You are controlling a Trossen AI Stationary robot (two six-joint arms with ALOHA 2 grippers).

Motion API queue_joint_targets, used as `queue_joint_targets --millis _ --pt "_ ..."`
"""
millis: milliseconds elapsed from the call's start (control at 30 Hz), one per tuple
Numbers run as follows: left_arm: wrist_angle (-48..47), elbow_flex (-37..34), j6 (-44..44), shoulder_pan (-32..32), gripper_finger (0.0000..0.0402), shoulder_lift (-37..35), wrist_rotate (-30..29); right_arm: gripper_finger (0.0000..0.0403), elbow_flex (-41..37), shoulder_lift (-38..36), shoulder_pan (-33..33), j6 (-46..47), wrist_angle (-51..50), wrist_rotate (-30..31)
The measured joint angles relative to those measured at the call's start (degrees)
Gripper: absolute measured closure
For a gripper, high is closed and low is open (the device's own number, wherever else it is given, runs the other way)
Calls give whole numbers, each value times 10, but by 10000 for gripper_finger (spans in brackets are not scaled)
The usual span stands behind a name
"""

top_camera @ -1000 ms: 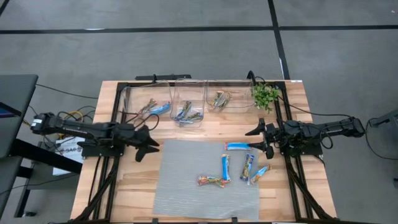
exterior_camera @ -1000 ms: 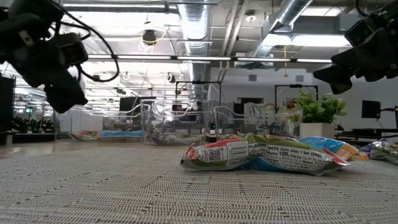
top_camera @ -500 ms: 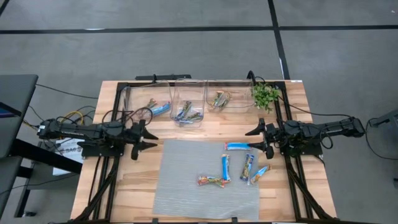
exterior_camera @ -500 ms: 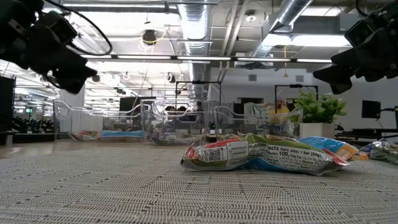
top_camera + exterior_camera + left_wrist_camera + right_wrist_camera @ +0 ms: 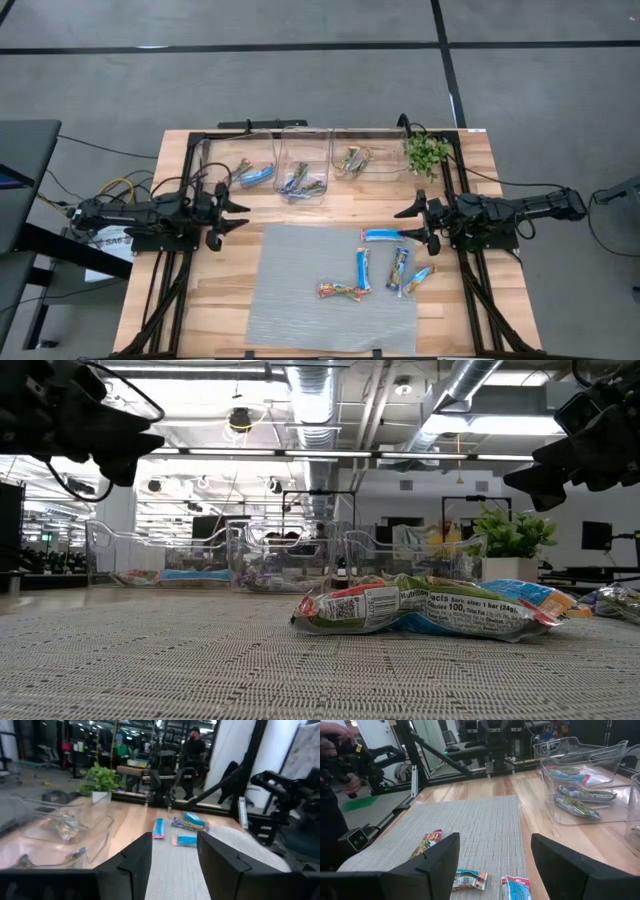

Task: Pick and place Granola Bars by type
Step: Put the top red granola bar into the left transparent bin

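Observation:
Several granola bars lie flat on the grey mat [image 5: 300, 290]: a blue one [image 5: 381, 235], another blue one [image 5: 363, 268], two blue-and-yellow ones [image 5: 399, 268] [image 5: 417, 279] and a brownish one [image 5: 341, 291]. More bars lie in three clear bins [image 5: 303, 172] at the far edge. My left gripper [image 5: 236, 212] hangs open and level off the mat's left side, over bare wood; its fingers [image 5: 135, 865] frame the bars far ahead. My right gripper [image 5: 414, 227] hangs open at the mat's right edge, just beyond the blue bar; nothing is between its fingers [image 5: 440, 860].
A small green plant [image 5: 427, 153] stands at the far right corner beside the bins. Black frame rails [image 5: 160, 290] run along the table's left and right sides. A person's hand [image 5: 350, 780] shows beyond the table in the right wrist view.
My left gripper has risen and drawn back toward the table's left and far edge, tipping from a downward slant to level and rolling about its own line. Its fingers have stayed open. The bars have not moved.

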Motion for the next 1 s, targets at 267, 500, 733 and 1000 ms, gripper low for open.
queue_joint_targets --millis 267,500,733,1000 --pt "-9 0 24 0 253 5 39 163 0 0 0 0 0 0" --pt "-10 -1 21 0 253 38 42 163 0 0 0 0 0 0" --pt "-10 -1 15 0 253 47 42 163 0 0 0 0 0 0" --pt "-9 -2 13 0 253 47 41 163 0 0 0 0 0 0"
